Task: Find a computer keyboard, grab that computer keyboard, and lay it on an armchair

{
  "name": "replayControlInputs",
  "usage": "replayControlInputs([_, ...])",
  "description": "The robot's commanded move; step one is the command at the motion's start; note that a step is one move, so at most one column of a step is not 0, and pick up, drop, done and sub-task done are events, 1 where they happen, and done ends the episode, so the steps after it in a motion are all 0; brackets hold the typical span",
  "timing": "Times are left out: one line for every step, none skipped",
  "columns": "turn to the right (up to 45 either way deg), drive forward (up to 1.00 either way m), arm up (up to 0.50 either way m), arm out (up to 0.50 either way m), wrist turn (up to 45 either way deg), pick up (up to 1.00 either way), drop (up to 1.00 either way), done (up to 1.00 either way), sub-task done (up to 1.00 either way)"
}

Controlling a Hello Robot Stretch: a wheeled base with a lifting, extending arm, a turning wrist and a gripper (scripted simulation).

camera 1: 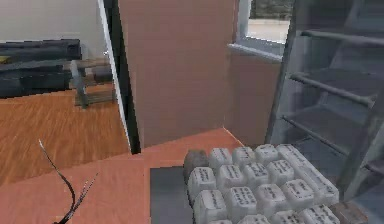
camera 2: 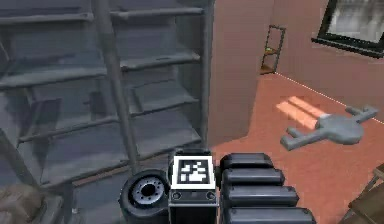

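Dark shelving [camera 2: 100,80] stands beyond the low, short arm [camera 2: 255,185]; whether its tool [camera 2: 147,193] holds anything cannot be told.

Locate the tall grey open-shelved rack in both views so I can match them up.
Forward view: the tall grey open-shelved rack runs down the right edge, just right of the window.
Arm side view: the same rack spans the left half, top to bottom.
Shared landmark: the salmon-red floor, lying left of the rack in the forward view and right of it in the arm side view.
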Motion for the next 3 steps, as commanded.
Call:
replayControlInputs([-21.0,0.00,0.00,0.00,0.0,0.00,0.00,0.00,0.00])
replayControlInputs([0.0,0.75,0.00,0.00,0.0,0.00,0.00,0.00,0.00])
replayControlInputs([-27.0,0.00,0.00,0.00,0.0,0.00,0.00,0.00,0.00])
